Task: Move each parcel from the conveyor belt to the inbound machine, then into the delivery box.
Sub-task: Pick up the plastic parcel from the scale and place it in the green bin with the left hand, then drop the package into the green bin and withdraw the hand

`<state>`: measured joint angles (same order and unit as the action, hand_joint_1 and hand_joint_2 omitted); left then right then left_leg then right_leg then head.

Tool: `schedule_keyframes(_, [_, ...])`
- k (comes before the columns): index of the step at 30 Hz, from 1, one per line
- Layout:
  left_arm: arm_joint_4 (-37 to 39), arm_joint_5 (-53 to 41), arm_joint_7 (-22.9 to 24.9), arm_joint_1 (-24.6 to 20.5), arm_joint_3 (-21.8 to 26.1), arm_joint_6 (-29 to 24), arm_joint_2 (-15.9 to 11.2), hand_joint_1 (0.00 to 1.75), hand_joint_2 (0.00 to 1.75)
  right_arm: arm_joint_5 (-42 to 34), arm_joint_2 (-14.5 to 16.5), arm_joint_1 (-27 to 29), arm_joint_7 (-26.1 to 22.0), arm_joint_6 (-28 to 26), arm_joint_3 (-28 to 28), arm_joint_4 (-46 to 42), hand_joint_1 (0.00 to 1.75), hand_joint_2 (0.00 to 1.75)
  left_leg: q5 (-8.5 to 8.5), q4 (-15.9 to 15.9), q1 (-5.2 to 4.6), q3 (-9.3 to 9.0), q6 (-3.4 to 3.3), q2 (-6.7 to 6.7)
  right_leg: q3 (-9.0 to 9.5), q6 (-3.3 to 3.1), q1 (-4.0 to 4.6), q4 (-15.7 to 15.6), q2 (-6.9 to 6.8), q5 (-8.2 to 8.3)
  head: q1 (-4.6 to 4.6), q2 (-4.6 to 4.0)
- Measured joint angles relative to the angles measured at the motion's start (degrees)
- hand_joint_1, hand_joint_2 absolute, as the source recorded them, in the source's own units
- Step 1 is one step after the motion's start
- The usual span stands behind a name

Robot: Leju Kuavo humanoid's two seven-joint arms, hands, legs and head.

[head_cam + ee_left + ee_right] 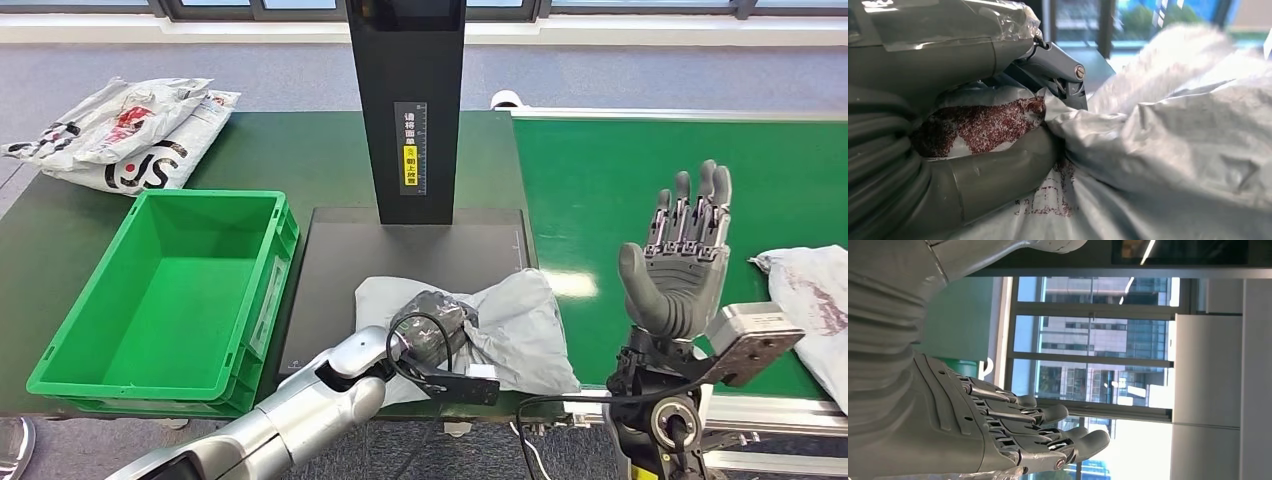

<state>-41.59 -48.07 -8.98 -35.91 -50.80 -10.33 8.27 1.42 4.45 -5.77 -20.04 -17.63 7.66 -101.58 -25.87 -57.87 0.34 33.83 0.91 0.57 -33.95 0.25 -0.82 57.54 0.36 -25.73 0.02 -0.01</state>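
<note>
Closest to the robot, the left hand (432, 325) is moving a crumpled grey parcel (510, 325), and from the left wrist view its thumb (998, 175) and fingers are closed around a fold of the bag, with the red-speckled print bunched between them. That grey parcel is held over the dark flat platform of the inbound machine (330, 260), at its near edge and spilling a little toward the belt side.

To the right, the right hand (685, 255) is held up above the green conveyor belt (600, 190), palm upright, fingers straight and apart, holding nothing. Just beyond it, at the right edge, a second parcel (815, 290) in white plastic with reddish marks lies on the belt.

On the left, beside the platform, the green delivery box (270, 290) sits on the dark green surface (290, 150) with nothing inside it that I can see.

Farther back the machine's black column (405, 60) rises from the platform, bearing a label and a yellow sticker. At the far left corner, a few white printed mail bags (125, 135) are piled together.
</note>
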Motion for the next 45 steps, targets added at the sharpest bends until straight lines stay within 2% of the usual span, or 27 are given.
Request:
schedule_keyframes(3, [-4.05, -1.68, 1.85, 0.06, 2.48, -1.79, -2.05, 1.75, 1.75, 0.23, 0.25, 0.94, -0.01, -0.03, -1.08, -0.81, 0.00, 1.75, 0.00, 0.00, 0.01, 0.01, 0.01, 0.00, -0.01, 0.00, 0.01, 0.01, 0.00, 0.00, 0.00, 0.00])
schedule_keyframes(14, [-26.81, -10.10, 5.80, 0.51, 18.09, -9.54, -12.05, 1.75, 1.75, 0.34, 0.31, 2.82, -0.31, -1.92, -3.83, -1.99, 0.00, 1.75, 0.04, 0.01, 0.05, 0.04, 0.06, -0.01, -0.05, -0.02, 0.04, 0.03, 0.04, -0.01, 0.00, 0.00])
schedule_keyframes(19, [-34.09, -18.51, 10.12, 0.84, 24.37, -11.54, -16.06, 1.75, 1.75, -0.33, 0.31, 3.82, -0.21, -2.73, -4.43, -2.59, 0.00, 1.75, 0.03, 0.02, 0.05, 0.06, 0.06, -0.05, -0.05, -0.02, 0.04, 0.03, 0.06, -0.01, 0.00, 0.00])
schedule_keyframes(25, [-40.90, -26.47, 12.60, 5.28, 33.76, -11.99, -20.35, 1.75, 1.75, -0.37, 0.29, 4.23, -0.01, -2.51, -4.53, -2.70, 0.00, 1.75, 0.03, 0.03, 0.05, 0.05, 0.07, -0.15, -0.12, -0.04, 0.06, 0.03, 0.18, -0.02, 0.00, 0.01])
schedule_keyframes(30, [-44.31, -28.26, 13.11, 8.90, 39.64, -12.07, -22.63, 1.75, 1.75, -0.37, 0.17, 4.15, 0.11, -2.80, -4.95, -2.70, 0.00, 1.75, 0.03, 0.03, 0.07, 0.07, 0.07, -0.13, -0.13, -0.04, 0.07, 0.03, 0.16, -0.02, -0.01, -0.01])
schedule_keyframes(37, [-46.58, -31.37, 14.82, 11.81, 43.39, -12.08, -24.12, 1.75, 1.75, -0.53, -0.01, 4.21, 0.15, -3.11, -5.01, -2.70, 0.00, 1.75, 0.01, 0.03, 0.05, 0.09, 0.08, -0.15, -0.11, -0.04, 0.04, 0.03, 0.19, -0.02, 0.00, 0.01])
schedule_keyframes(41, [-48.15, -33.50, 15.79, 16.72, 47.73, -11.99, -25.68, 1.75, 1.75, -1.25, -0.15, 4.82, 0.15, -3.14, -5.01, -2.70, 0.00, 1.75, -0.05, 0.03, 0.05, 0.06, 0.12, -0.31, -0.20, -0.06, 0.07, 0.03, 0.39, -0.03, 0.00, 0.01])
schedule_keyframes(45, [-49.92, -35.48, 15.98, 22.51, 51.33, -10.98, -26.01, 1.75, 1.75, -1.37, -0.28, 4.90, 0.27, -2.68, -5.01, -2.70, 0.00, 1.75, -0.06, 0.03, 0.06, 0.10, 0.13, -0.30, -0.24, -0.10, 0.13, 0.03, 0.41, -0.07, -0.01, 0.01])
